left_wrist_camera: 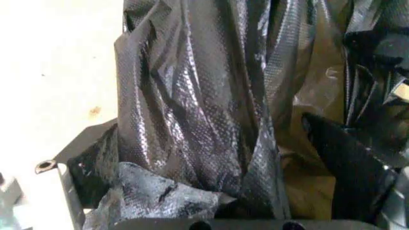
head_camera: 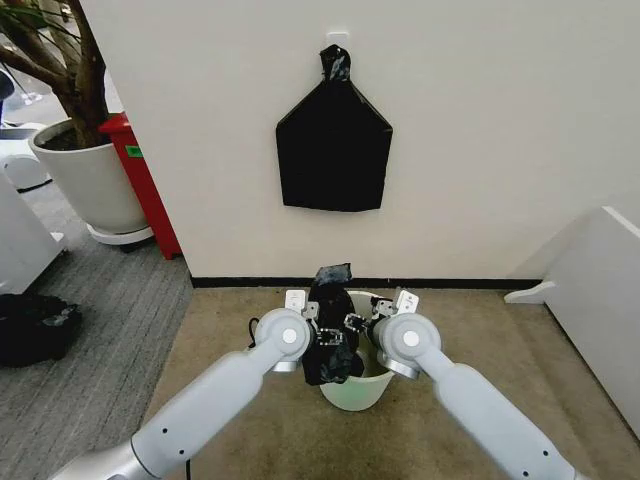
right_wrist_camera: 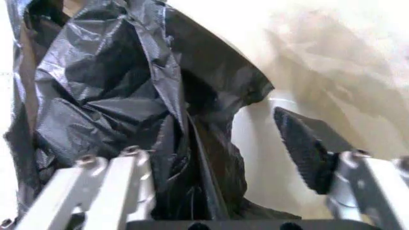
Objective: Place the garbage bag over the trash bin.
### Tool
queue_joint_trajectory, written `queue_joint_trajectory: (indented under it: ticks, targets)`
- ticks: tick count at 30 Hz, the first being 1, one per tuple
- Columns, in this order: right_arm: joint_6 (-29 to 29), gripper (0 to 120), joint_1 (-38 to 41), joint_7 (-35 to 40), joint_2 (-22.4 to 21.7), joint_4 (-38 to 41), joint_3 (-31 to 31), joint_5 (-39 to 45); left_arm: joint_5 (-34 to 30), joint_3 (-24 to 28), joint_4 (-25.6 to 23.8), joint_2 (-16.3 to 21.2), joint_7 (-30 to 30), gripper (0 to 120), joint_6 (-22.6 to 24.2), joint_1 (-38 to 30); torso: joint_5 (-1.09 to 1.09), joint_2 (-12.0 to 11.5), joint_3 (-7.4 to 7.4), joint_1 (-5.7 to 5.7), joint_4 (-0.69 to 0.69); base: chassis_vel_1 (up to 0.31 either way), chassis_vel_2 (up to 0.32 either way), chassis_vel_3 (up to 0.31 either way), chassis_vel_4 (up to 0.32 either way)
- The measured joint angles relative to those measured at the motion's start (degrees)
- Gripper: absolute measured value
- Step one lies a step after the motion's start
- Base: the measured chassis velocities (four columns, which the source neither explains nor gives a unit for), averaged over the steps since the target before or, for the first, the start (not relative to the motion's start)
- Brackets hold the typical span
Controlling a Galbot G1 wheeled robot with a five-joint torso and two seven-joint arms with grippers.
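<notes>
In the head view, our left pincer (head_camera: 322,322) and right pincer (head_camera: 362,322) met over the small round white plastic trash bin (head_camera: 357,390), with the thin, glossy black plastic garbage bag (head_camera: 330,330) upright between them.

The left wrist view showed crinkled film (left_wrist_camera: 204,120) between our open fingers; it seemed light, limp, slippery.

In the right wrist view, our fingers (right_wrist_camera: 310,148) stood apart around the bag's edge (right_wrist_camera: 211,86), not yet a hold.

We see the garbage bag (head_camera: 330,330) bunched over the trash bin (head_camera: 368,388) mouth; bare carpet (head_camera: 230,330) lies open around it.
</notes>
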Motion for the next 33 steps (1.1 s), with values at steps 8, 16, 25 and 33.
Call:
queue_joint_trajectory:
  ticks: [8,16,25,33]
  targets:
    - [0.17,20,-0.11,-0.80,-0.60,1.09,-0.44,-2.04,0.21,-0.41,0.24,-0.01,0.28,100,0.00,0.06,0.00,0.00,0.00,0.00,0.00,0.000,0.000,0.000,0.000]
    - [0.18,0,-0.18,-1.85,-2.24,3.49,-1.14,-5.95,0.48,-0.58,0.58,-0.35,0.50,100,0.00,0.28,0.00,0.00,0.00,0.00,0.00,0.000,0.000,0.000,0.000]
    - [-0.71,0,0.29,-0.98,-5.31,8.26,-1.17,-6.01,0.66,-0.55,0.91,-0.46,0.53,100,0.00,0.29,0.00,0.00,0.00,0.00,0.00,0.000,0.000,0.000,0.000]
    - [-1.75,0,0.67,-1.44,-7.66,9.89,-0.11,-5.55,0.83,-0.55,0.92,-0.41,0.53,100,0.00,0.61,0.00,0.00,0.00,0.00,0.00,0.000,0.000,0.000,0.000]
